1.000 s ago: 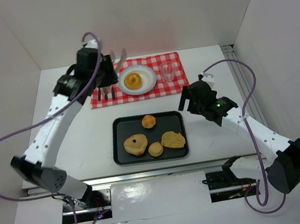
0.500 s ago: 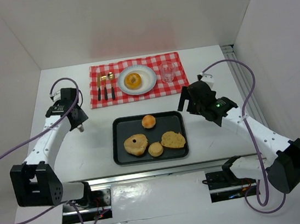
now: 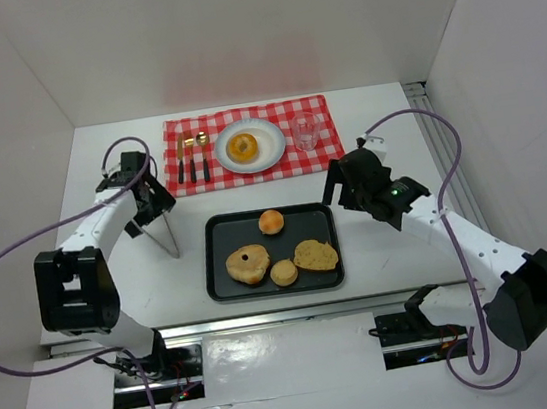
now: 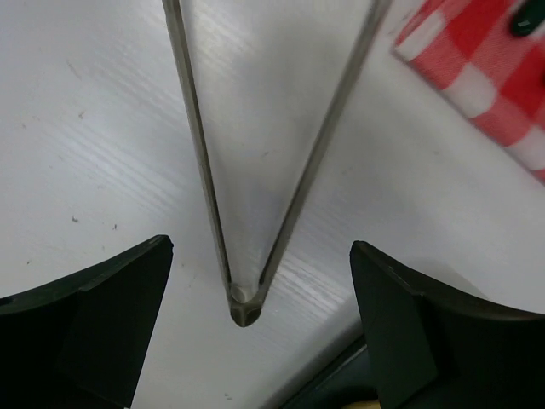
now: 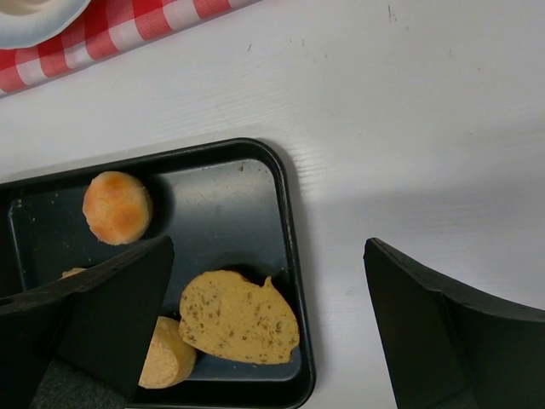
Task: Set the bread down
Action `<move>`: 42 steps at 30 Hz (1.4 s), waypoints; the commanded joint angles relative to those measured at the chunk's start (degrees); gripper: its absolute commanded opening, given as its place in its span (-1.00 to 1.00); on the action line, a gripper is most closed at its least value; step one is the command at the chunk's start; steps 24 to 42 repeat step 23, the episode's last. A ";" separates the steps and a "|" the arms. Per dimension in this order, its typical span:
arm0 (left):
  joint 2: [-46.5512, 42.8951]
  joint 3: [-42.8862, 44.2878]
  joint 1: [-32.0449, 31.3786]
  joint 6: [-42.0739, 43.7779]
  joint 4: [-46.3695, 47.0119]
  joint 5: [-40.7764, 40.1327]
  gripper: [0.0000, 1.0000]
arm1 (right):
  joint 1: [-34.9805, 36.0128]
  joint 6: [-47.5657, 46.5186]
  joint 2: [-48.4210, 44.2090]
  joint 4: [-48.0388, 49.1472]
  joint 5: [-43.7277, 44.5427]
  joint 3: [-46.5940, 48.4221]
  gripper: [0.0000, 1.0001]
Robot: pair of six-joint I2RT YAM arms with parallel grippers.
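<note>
- Four pale-brown baked pieces [image 3: 248, 264] lie in the black rectangular metal tray [image 3: 277, 291].
- Left of the tray, the hinged end of the silver metal tongs [image 3: 167, 237] lies on the table below the left gripper's [image 4: 260, 256] jaws, which are released and touch neither arm of the tongs.
- Above the tray's far right corner, the right gripper's [image 5: 268, 247] jaws are spread wide and empty over the white bench [image 3: 385, 129].
- Beyond the tray, the bright orange glazed ring doughnut [image 3: 242, 147] rests on a round white plate [image 3: 266, 135] on a red-checked cloth [image 3: 325, 153].

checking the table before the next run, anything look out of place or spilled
Only the tongs: they lie loose on the bare table left of the tray, off the placemat, below the left gripper's open fingers. Nothing is spilled; the doughnut sits on its plate.
</note>
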 commanded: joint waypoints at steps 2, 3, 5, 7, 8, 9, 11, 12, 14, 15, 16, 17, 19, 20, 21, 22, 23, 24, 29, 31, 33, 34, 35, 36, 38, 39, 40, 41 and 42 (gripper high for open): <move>-6.95 7.59 -0.24 4.38 -2.01 3.15 0.98 | 0.41 -0.72 1.19 0.61 1.94 1.27 1.00; -7.65 9.95 -0.24 6.04 -3.07 3.68 0.98 | 0.41 -0.72 1.20 0.61 2.46 1.28 1.00; -8.88 12.60 -2.43 7.46 -5.61 3.69 0.98 | 0.41 -0.20 1.72 0.61 2.99 1.90 1.00; -8.89 15.23 -4.28 8.78 -9.21 2.29 0.98 | 0.41 -0.19 1.72 0.08 3.61 1.90 1.00; -9.41 15.77 -6.11 8.78 -10.27 2.28 0.98 | 0.41 -0.19 1.72 0.08 4.21 2.50 1.00; -10.11 15.77 -7.00 8.78 -10.89 2.28 0.98 | 0.41 -0.19 1.72 0.08 5.00 2.51 1.00; -11.43 14.56 -10.15 9.31 -11.51 2.81 0.98 | 0.41 -0.19 1.72 -1.14 6.67 2.51 1.00; -12.31 13.50 -11.22 9.31 -11.51 2.81 0.98 | 0.41 0.42 1.72 -1.15 7.20 3.03 1.00; -15.65 9.11 -14.28 9.84 -9.33 5.09 0.98 | 0.41 0.42 2.24 -1.94 7.99 3.04 1.00; -16.79 7.61 -15.17 9.84 -6.79 5.79 0.98 | 0.41 1.03 2.25 -2.72 8.00 3.65 1.00; -18.80 4.64 -15.88 10.88 -5.29 7.45 0.98 | 0.41 1.56 2.25 -3.60 8.61 3.65 1.00; -19.52 3.57 -16.50 10.89 -3.97 8.17 0.98 | 0.41 1.56 2.77 -4.13 8.62 3.65 1.00; -20.05 2.85 -17.29 10.89 -3.17 8.17 0.98 | 0.41 2.44 2.78 -4.75 9.14 3.65 1.00; -20.05 2.24 -17.81 10.28 -3.17 8.78 0.98 | 0.41 3.14 2.78 -4.75 9.14 3.65 1.00; -20.05 2.24 -18.34 10.28 -3.17 8.79 0.98 | 0.41 3.15 2.78 -4.75 9.14 3.04 1.00; -19.36 2.24 -18.35 10.28 -3.17 8.79 0.98 | 0.41 3.15 2.78 -4.75 8.53 3.04 1.00; -19.35 2.24 -18.96 9.67 -3.17 9.31 0.98 | 0.41 3.76 2.78 -4.75 8.53 3.04 1.00; -19.35 2.24 -18.96 9.67 -3.17 9.31 0.98 | 0.41 3.76 2.78 -4.75 8.53 3.04 1.00; -19.35 2.24 -18.96 9.67 -3.17 9.31 0.98 | 0.41 3.76 2.78 -4.75 8.53 3.04 1.00; -19.35 2.24 -18.96 9.67 -3.17 9.31 0.98 | 0.41 3.76 2.78 -4.75 8.53 3.04 1.00; -19.35 2.24 -18.96 9.67 -3.17 9.31 0.98 | 0.41 3.76 2.78 -4.75 8.53 3.04 1.00; -19.35 2.24 -18.96 9.67 -3.17 9.31 0.98 | 0.41 3.76 2.78 -4.75 8.53 3.04 1.00; -19.35 2.24 -18.96 9.67 -3.17 9.31 0.98 | 0.41 3.76 2.78 -4.75 8.53 3.04 1.00; -19.35 2.24 -18.96 9.67 -3.17 9.31 0.98 | 0.41 3.76 2.78 -4.75 8.53 3.04 1.00; -19.35 2.24 -18.96 9.67 -3.17 9.31 0.98 | 0.41 3.76 2.78 -4.75 8.53 3.04 1.00; -19.35 2.24 -18.96 9.67 -3.17 9.31 0.98 | 0.41 3.76 2.78 -4.75 8.53 3.04 1.00; -19.35 2.24 -18.96 9.67 -3.17 9.31 0.98 | 0.41 3.76 2.78 -4.75 8.53 3.04 1.00; -19.35 2.24 -18.96 9.67 -3.17 9.31 0.98 | 0.41 3.76 2.78 -4.75 8.53 3.04 1.00; -19.35 2.24 -18.96 9.67 -3.17 9.31 0.98 | 0.41 3.76 2.78 -4.75 8.53 3.04 1.00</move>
